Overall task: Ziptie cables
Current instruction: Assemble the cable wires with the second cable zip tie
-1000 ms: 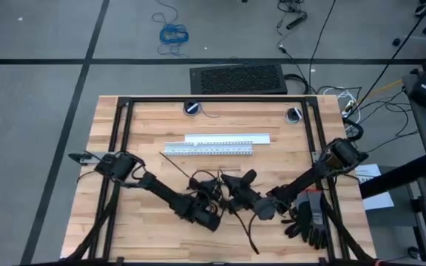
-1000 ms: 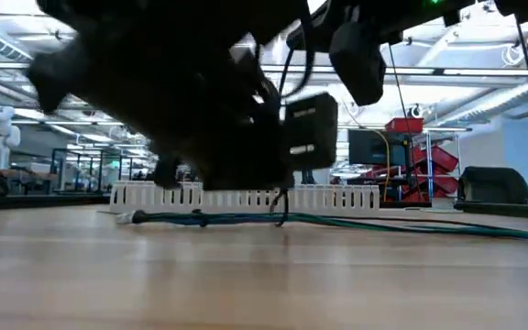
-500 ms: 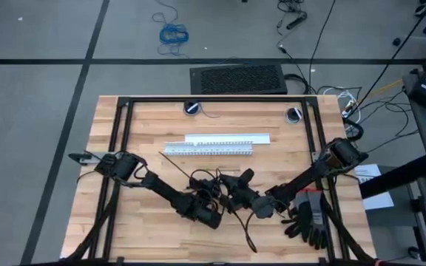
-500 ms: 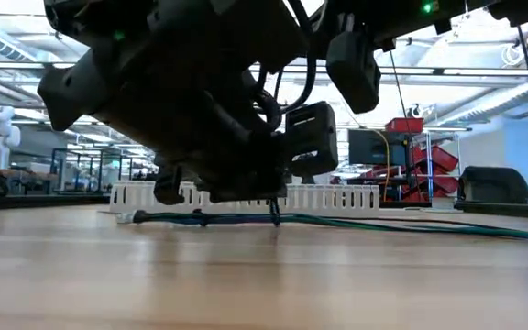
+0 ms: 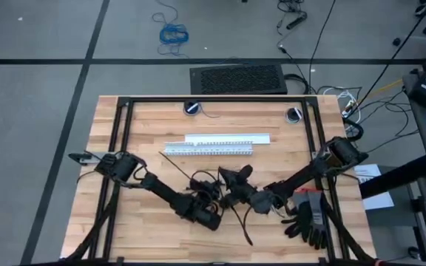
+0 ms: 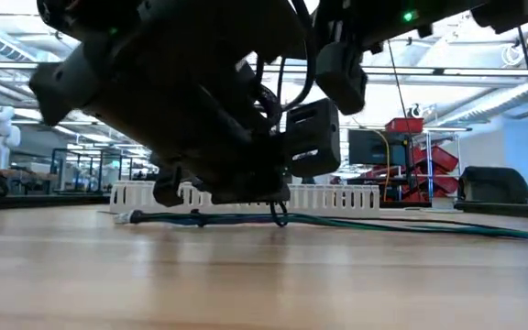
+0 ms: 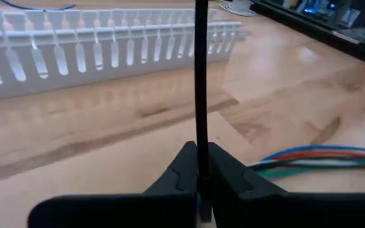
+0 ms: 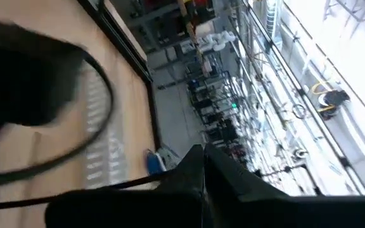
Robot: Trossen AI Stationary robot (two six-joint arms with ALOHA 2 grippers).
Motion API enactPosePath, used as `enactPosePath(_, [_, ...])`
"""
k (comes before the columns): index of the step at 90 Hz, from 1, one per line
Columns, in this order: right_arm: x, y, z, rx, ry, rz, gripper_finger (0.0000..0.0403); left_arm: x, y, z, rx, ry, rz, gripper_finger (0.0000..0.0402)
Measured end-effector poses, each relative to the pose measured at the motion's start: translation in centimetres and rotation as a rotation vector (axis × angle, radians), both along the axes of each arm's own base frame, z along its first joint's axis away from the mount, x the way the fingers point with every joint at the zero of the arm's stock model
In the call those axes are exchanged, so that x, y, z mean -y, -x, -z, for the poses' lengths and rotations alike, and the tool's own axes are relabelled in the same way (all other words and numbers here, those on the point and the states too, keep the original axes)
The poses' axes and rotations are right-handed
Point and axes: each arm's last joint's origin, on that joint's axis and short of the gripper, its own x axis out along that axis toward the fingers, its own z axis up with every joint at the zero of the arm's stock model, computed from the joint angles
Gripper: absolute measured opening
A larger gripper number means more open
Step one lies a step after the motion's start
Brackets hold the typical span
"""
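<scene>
Now the left hand (image 7: 198, 183) pinches 1 ziptie (image 7: 200, 76) upright, cables (image 7: 315, 159) just beside it; the right hand (image 8: 201, 166) looks pressed shut. Next, probably threading the strap's tail.

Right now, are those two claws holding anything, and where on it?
The left gripper pinches a ziptie near one end. The right gripper is shut too, seemingly on a dark strip, but which part cannot be told.

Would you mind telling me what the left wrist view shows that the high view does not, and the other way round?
Only the left wrist view shows the left gripper shut on a ziptie, with the cables beside it. Only the high view shows both arms meeting mid-table, the right gripper, and black gloves at the table's right edge. Both show the white slotted duct and the wooden table.
</scene>
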Motion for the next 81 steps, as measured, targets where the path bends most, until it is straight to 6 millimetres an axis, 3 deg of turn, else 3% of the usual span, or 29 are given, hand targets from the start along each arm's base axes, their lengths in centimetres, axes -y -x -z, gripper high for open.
enactPosePath(27, [1.3, -0.5, -1.4, 0.008, 0.081, 0.026, 0.0, 1.7, 0.6, -0.1, -0.055, -0.06, 0.08, 0.0017])
enactPosePath(81, [4.6, -1.5, -1.8, -0.007, 0.117, 0.098, 0.0, 3.3, 1.1, -0.2, -0.152, -0.056, 0.23, 0.0017])
